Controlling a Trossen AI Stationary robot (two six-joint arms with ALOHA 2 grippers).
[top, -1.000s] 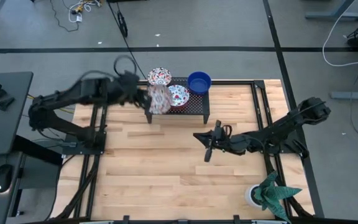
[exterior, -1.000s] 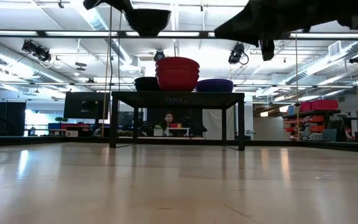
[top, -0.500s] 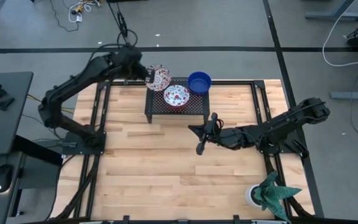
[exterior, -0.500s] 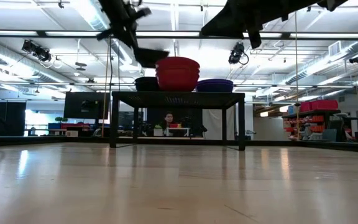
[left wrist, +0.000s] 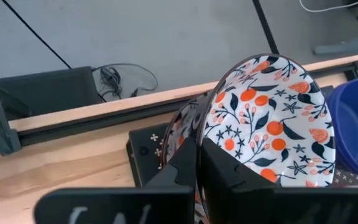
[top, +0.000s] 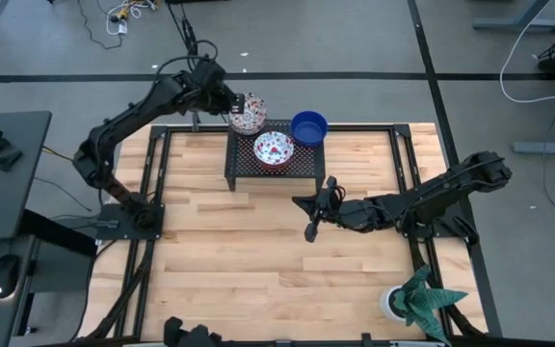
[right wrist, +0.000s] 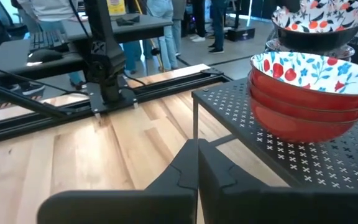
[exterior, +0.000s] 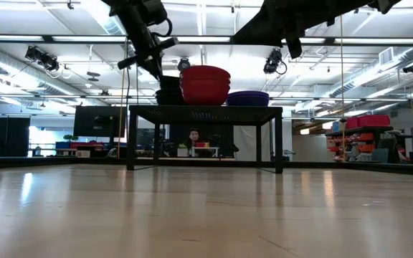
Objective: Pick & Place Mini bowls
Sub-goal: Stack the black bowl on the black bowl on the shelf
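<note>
Your left gripper (top: pixel 227 104) is at the far left corner of the black perforated rack (top: pixel 302 164), its fingers pinched tight on the rim of a floral bowl (left wrist: pixel 267 118). That bowl sits tilted, resting on or just over another dark-backed bowl at that corner; you cannot tell from here whether the two touch. Beside it on the rack stands a stack of red-sided floral bowls (top: pixel 275 149), and past that a stack of solid blue bowls (top: pixel 308 126) at the far right corner. From table height the red stack (exterior: pixel 205 84) rises tallest, with the blue ones (exterior: pixel 247 98) lower on its right and the left arm coming down just left of it.

Your right gripper (top: pixel 314 214) hangs over the wooden table (top: pixel 249 270), in front of the rack and apart from it, fingers closed on nothing. Its camera looks across the rack's near corner at the red stack (right wrist: pixel 312 93).

A potted plant (top: pixel 422 299) sits at the table's near right corner, well apart from both arms. Beyond the table people stand in the room (right wrist: pixel 166 18).
</note>
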